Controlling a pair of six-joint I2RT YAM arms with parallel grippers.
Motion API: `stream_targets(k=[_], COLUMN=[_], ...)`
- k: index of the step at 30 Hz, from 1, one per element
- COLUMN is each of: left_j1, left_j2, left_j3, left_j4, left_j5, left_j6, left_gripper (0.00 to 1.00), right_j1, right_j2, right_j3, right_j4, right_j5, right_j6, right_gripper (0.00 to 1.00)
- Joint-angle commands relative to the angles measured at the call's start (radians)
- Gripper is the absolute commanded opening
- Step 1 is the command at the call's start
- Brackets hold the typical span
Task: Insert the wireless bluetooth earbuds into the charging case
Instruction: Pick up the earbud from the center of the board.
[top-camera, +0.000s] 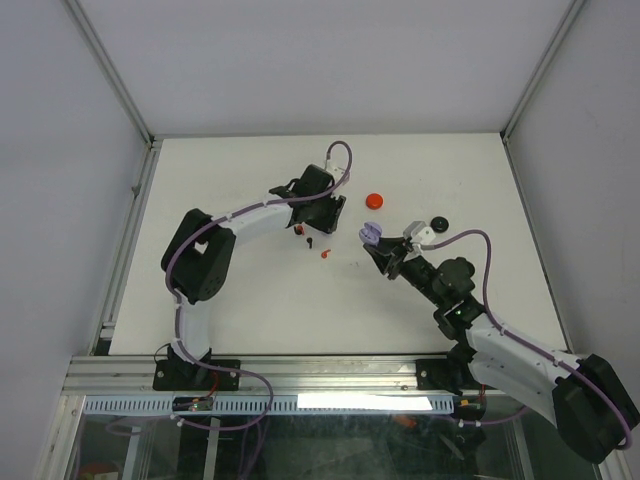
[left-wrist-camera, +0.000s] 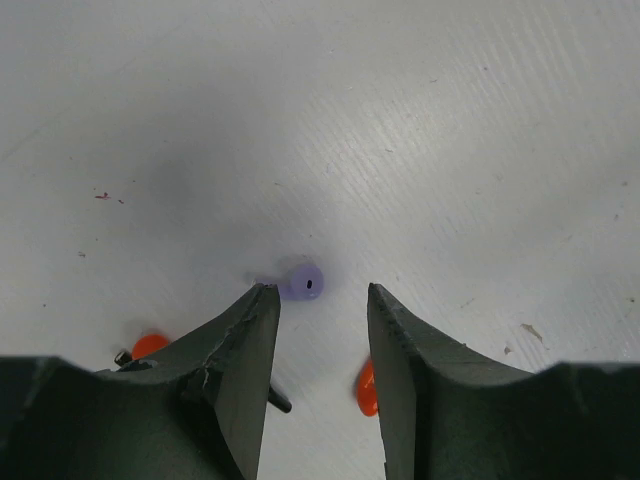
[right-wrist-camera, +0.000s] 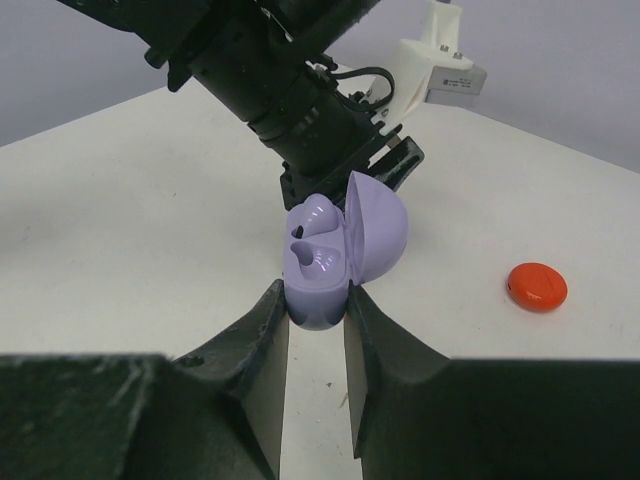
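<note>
A lavender earbud (left-wrist-camera: 302, 282) lies mid-way across the counter (left-wrist-camera: 450, 120), just ahead of the left gripper (left-wrist-camera: 320, 298), whose fingers are narrowly apart. Just right of center, the right gripper (right-wrist-camera: 316, 300) pinches the open lavender case (right-wrist-camera: 322, 265). This looks like the pickup step: the next move calls for straddling the bud, then closing.

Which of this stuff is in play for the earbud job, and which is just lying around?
In play now: lavender case, open, in right hand; lavender earbud in front of open left hand.
Idle for now: red case, black case, red earbuds, black earbud.
</note>
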Motion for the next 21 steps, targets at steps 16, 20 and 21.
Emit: stream_targets(k=[16, 20, 21], left_j1=[-0.002, -0.017, -0.022], left_j2=[0.117, 0.126, 0.129], left_j3=[0.11, 0.112, 0.113], left_j4=[-0.038, -0.043, -0.046], left_j5=[-0.01, -0.029, -0.037], left_j6=[0.065, 0.071, 0.071], left_gripper=[0.36, 0.35, 0.34], right_j1=[0.0, -0.001, -0.001], right_j2=[-0.01, -0.011, -0.011], right_j3=[0.006, 0.007, 0.006], right_j4=[0.036, 0.034, 0.034], right_j5=[0.02, 0.02, 0.02], right_j6=[0.008, 0.008, 0.008], right_gripper=[0.0, 0.0, 0.0])
